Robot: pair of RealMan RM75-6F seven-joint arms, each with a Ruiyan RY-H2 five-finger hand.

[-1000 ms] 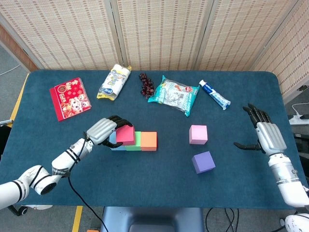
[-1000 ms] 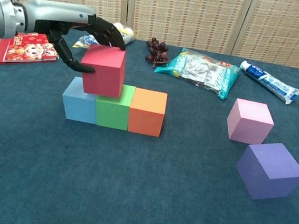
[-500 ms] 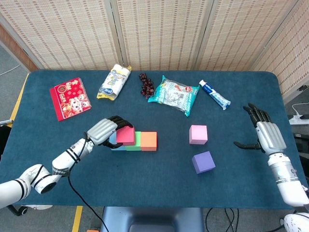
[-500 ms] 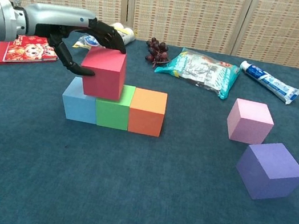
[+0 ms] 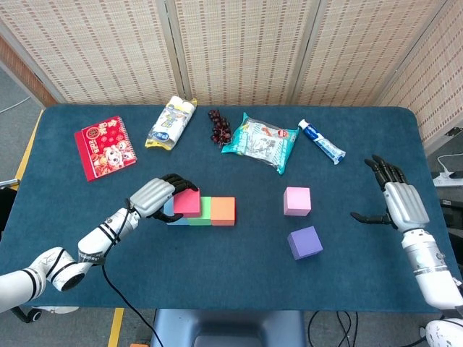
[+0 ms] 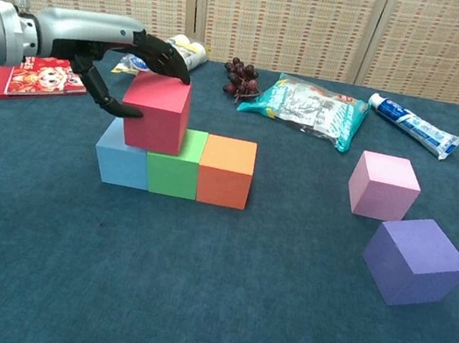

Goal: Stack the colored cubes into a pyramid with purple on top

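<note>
Sitting at left of centre in the chest view, the red cube appears to rest on the seam between the blue cube and green cube, with the orange cube closing the bottom row on the right. The left hand pinches the red cube, fingers over its top and thumb at its front face. By my reading, the second tier is just being started: the next move calls for letting go cleanly without nudging the row. The pink cube at right of frame likely goes beside the red one, and the purple cube, lower right, goes last. At the head view's right edge, the right hand hangs spread and holds nothing.
</note>
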